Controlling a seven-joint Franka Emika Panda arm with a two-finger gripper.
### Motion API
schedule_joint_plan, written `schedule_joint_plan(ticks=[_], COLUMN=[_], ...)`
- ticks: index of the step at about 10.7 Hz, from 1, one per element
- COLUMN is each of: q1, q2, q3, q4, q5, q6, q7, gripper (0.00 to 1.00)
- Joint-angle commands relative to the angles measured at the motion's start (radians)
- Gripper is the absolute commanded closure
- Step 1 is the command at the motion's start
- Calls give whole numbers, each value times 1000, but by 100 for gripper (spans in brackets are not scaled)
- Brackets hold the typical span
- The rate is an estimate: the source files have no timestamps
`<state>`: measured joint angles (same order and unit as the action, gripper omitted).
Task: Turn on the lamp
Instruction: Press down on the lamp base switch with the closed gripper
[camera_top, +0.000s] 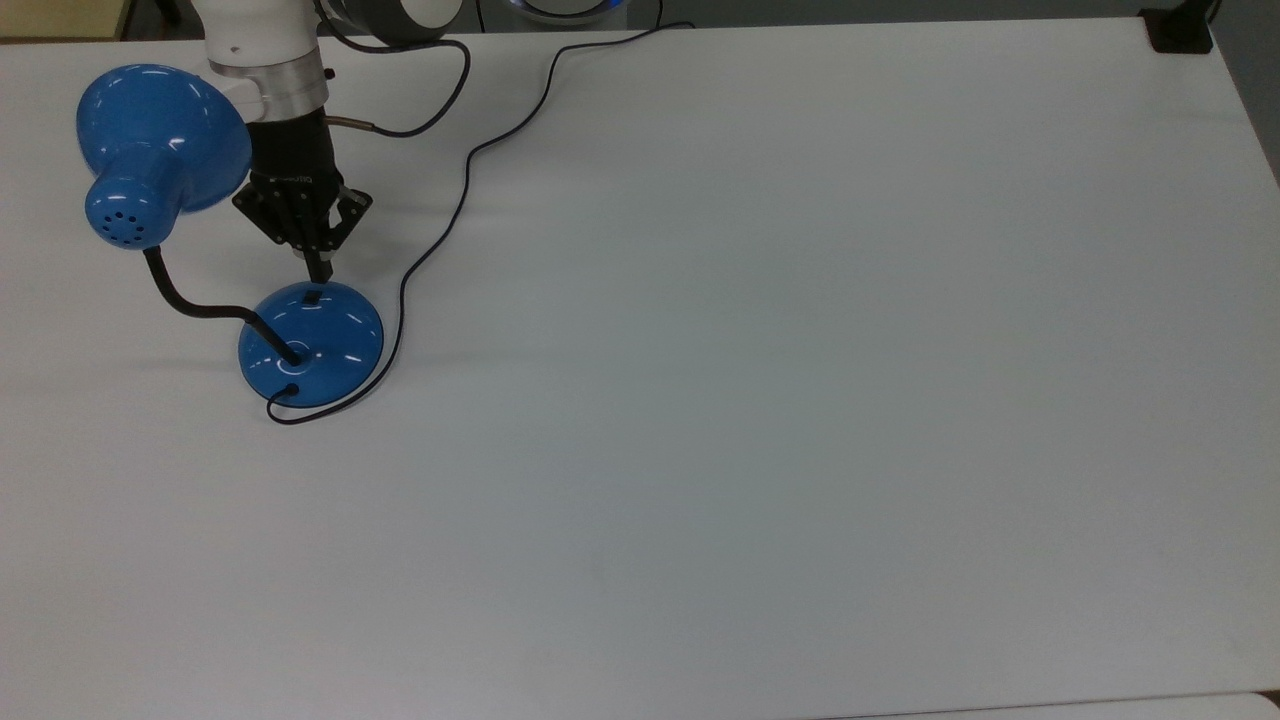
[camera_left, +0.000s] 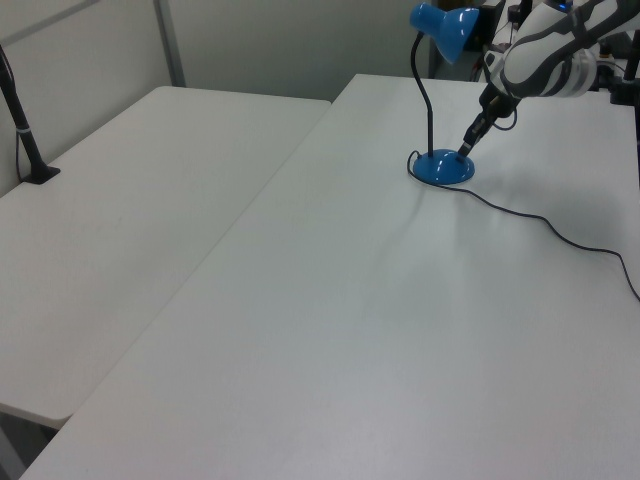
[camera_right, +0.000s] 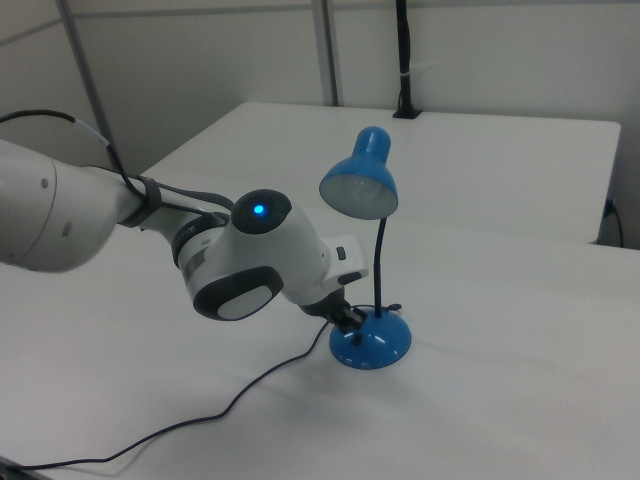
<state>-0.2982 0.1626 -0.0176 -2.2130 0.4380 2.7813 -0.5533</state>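
Because the task is to turn on the lamp, the arm reaches down at a slant so that the tool ends just above the small black switch on the lamp's base; whether it already touches the switch cannot be told. The fingers look pressed together into one narrow black tip, holding nothing, which suits poking a small switch better than a spread grip would.

Going left to right in the top view: the lamp's glossy blue cone-shaped shade hangs near the table's far left corner, its narrow cap dotted with vent holes. A black bendy neck curves from it down to the round, domed blue base, which stands on the white table. Just right of the shade is the arm's black tool. From the base's near edge a thin black cord loops round the base's right side and snakes away to the table's far edge. The rest of the table is bare.

In the right view the shade's mouth looks unlit, so the lamp appears to be off.
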Motion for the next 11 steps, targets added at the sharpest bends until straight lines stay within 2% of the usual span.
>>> schedule_joint_plan(ticks=[1,11], q1=[2,-2], q2=[50,63], q3=[2,1], q4=[47,56], q5=[28,25], q6=[29,31], q7=[21,12], gripper=[100,100])
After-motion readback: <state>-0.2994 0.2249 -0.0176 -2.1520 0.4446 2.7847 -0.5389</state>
